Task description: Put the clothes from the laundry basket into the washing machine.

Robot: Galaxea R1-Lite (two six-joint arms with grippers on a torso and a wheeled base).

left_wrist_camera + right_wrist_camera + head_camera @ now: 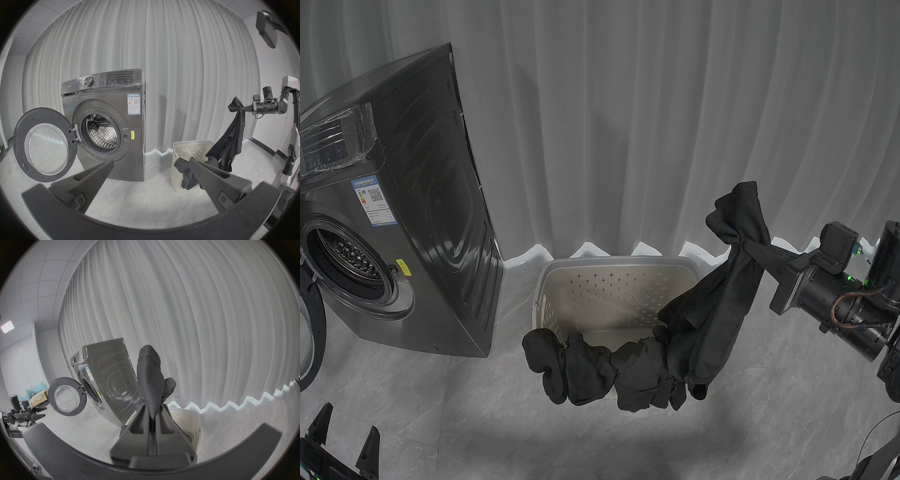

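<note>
Left gripper [150,162] wide open, nothing in it; washing machine [107,93] w/ round door [45,145] swung open, shiny drum [103,134] inside; white laundry basket [193,149] on floor beside it; right gripper [246,108] up high, pinching a black cloth [232,140] that hangs down to the basket; more black clothes [187,176] flop over its rim.

I see bare floor [456,406] across the lower middle of the head frame, open between the laundry basket [612,281] at centre and the washing machine [425,206] at left. The drum mouth [353,259] gapes at far left, its door [314,325] swung out at the left edge. The dark clothes [612,375] drape over the basket's near rim.
</note>
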